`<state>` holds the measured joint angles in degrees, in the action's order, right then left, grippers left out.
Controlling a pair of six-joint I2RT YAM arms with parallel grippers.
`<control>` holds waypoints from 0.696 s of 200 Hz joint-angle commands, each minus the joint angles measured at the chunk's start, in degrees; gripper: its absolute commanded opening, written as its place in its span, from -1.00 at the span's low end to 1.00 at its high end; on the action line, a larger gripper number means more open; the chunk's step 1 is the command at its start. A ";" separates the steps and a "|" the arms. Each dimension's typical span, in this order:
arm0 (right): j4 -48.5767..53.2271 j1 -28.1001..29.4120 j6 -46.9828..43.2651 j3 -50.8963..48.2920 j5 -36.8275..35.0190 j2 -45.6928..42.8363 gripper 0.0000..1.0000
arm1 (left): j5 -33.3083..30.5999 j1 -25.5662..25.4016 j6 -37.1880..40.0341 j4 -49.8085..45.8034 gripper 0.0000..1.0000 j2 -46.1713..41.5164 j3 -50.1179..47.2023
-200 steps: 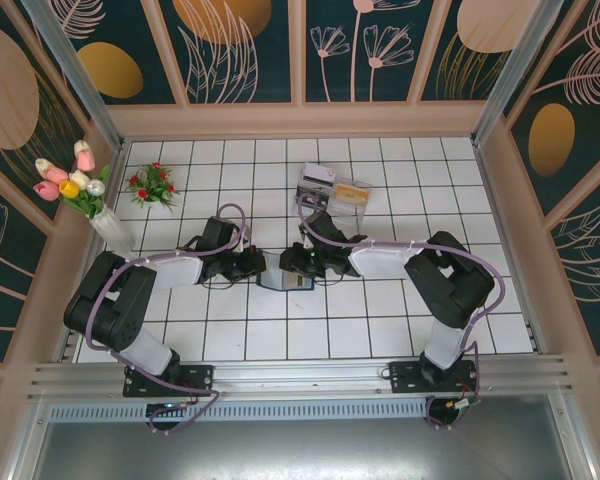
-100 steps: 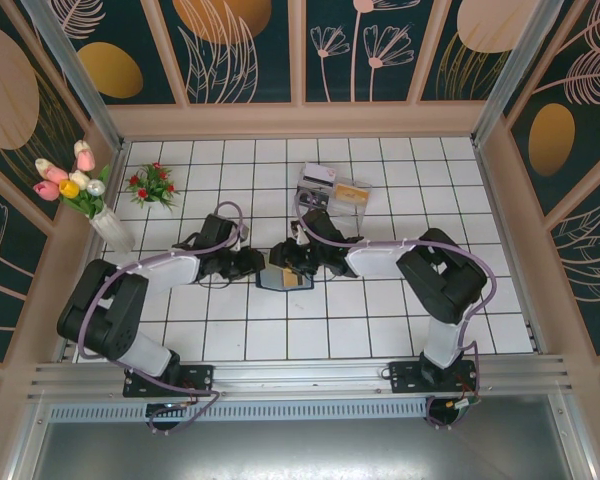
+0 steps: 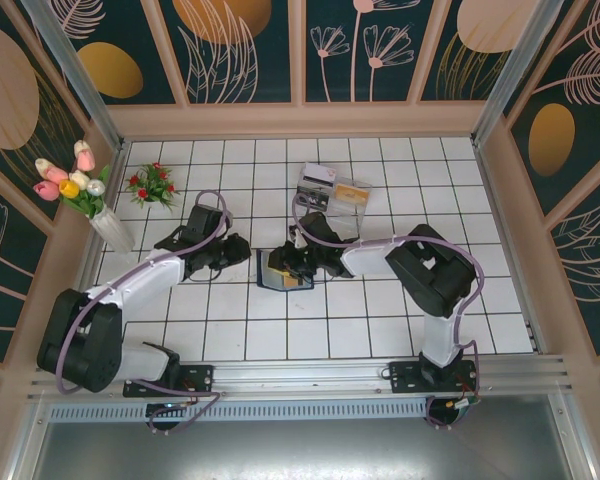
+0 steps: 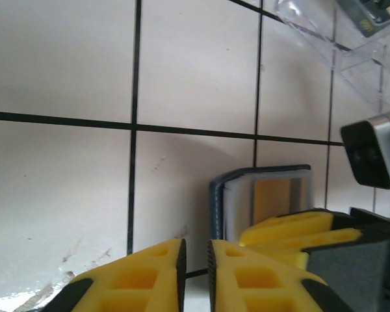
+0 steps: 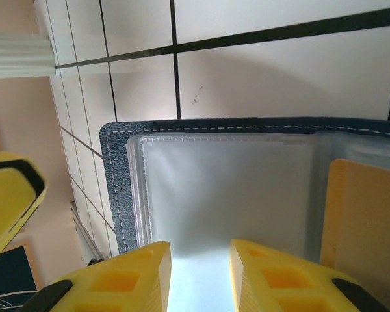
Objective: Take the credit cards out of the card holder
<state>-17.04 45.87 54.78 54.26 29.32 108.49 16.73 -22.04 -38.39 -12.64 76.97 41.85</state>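
I've got the right hand pinning the card holder open mid-worktop, its fingers slightly apart, exposing a tan credit card, while my left hand, nearly closed and empty, waits beside it.

The white tiled surface with dark grout carries the open navy card holder near its middle, a clear plastic tray farther back, and 2 flower pieces: a tulip vase and red flowers at the left.

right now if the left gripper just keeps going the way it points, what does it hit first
Likely bare tile: the left gripper points just left of the open card holder, and depth is unclear. The right arm's yellow fingers sit further right.
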 commanded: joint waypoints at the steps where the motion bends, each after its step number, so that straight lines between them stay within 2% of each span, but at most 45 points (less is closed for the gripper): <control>1: 1.33 0.21 -0.63 0.99 -3.21 -3.61 -0.39 | 4.37 0.08 -1.55 0.92 -0.69 -2.06 0.94; 19: 2.56 -0.20 -1.22 -0.66 -7.41 -7.80 -0.39 | 4.17 -1.08 -1.60 0.98 -0.72 -2.57 2.02; 50: 11.12 -1.20 -3.34 -0.96 -14.95 -12.04 -0.40 | 3.23 -5.73 -2.29 1.10 -0.73 -0.18 5.85; 81: 14.02 -1.76 -2.64 -2.23 -17.04 -12.60 -0.44 | 3.74 -10.13 -4.81 3.48 -0.74 3.80 8.79; 122: 18.08 -2.10 -0.83 -3.24 -21.41 -11.73 -0.56 | 5.85 -12.79 -10.94 7.86 -0.95 8.59 7.56; 139: 17.66 -2.10 -0.47 -3.76 -21.24 -11.28 -0.58 | 3.79 -14.54 -12.34 8.14 -1.00 10.37 7.47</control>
<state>-1.80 44.07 53.23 51.68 10.74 96.57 20.73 -34.52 -46.61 -7.05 85.25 49.71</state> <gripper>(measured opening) 0.218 0.058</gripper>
